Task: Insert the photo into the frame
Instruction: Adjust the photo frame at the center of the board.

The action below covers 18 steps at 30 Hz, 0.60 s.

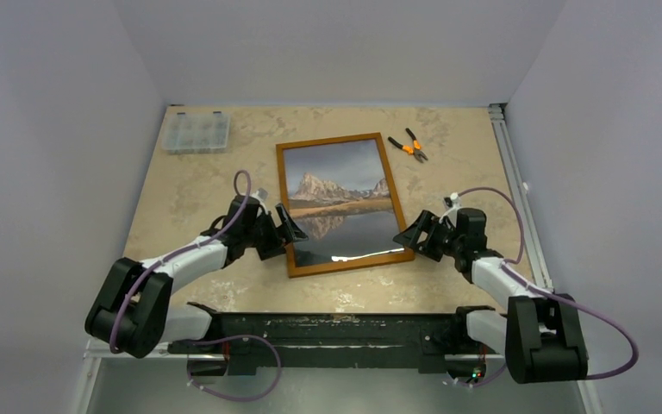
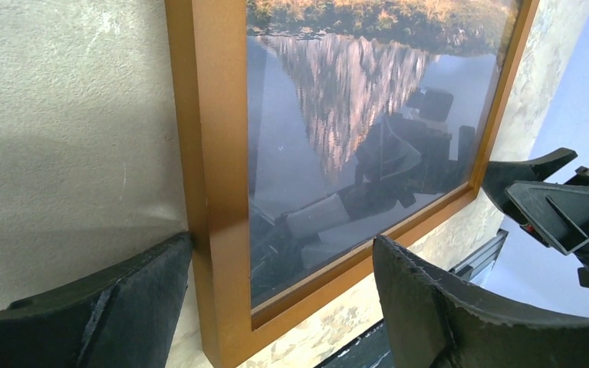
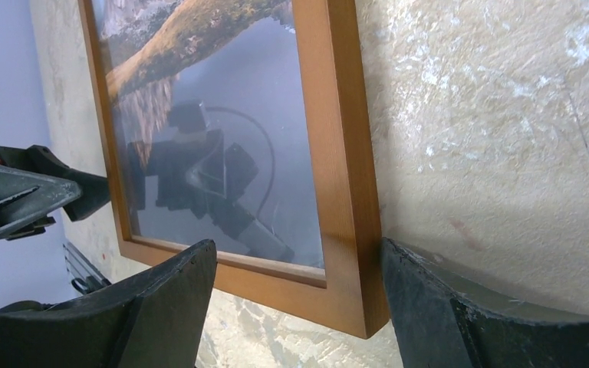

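Observation:
The frame (image 1: 342, 204), thin orange-brown wood, lies flat on the table. The photo (image 1: 340, 194) of a mountain mirrored in a lake sits inside it, face up. My left gripper (image 1: 286, 226) is open at the frame's near left corner. In the left wrist view its left finger (image 2: 146, 291) rests against the frame's (image 2: 207, 153) outer edge, and the other finger hangs over the near rail, with the photo (image 2: 337, 92) beyond. My right gripper (image 1: 414, 235) is open at the near right corner. Its right finger (image 3: 429, 299) touches the frame's (image 3: 337, 153) outer side.
A clear plastic organiser box (image 1: 196, 132) stands at the far left of the table. A pair of orange-handled pliers (image 1: 408, 145) lies just past the frame's far right corner. A black rail (image 1: 336, 332) runs along the near edge, and grey walls close in three sides.

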Motion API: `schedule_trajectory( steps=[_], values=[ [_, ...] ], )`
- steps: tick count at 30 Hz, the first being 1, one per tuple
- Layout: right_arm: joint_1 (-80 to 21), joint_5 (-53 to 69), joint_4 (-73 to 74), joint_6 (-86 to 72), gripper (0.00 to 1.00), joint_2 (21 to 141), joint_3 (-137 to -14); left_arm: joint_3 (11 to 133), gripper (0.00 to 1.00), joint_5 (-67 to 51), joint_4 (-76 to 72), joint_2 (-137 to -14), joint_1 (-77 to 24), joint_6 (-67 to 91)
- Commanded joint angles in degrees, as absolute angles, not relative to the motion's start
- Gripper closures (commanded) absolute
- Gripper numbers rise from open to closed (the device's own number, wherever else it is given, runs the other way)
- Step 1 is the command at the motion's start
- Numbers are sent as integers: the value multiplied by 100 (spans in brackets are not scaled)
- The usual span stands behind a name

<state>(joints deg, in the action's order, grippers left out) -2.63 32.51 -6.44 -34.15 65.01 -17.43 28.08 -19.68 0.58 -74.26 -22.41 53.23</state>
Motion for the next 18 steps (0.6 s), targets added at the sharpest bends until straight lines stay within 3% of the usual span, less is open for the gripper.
schedule_trajectory(
  steps=[1,10,18],
  values=[
    [-506,3783,314,-3767,24,6431,-1412,2573,15,-1917,414,-7416,-2425,5442],
    [-870,3533,734,-3707,24,6257,-1623,2773,13,-1499,910,-7181,-2426,5277],
    [-861,2577,1343,-3256,19,6496,-2713,3282,9,-1002,1674,-7272,-2344,4863]
  ],
)
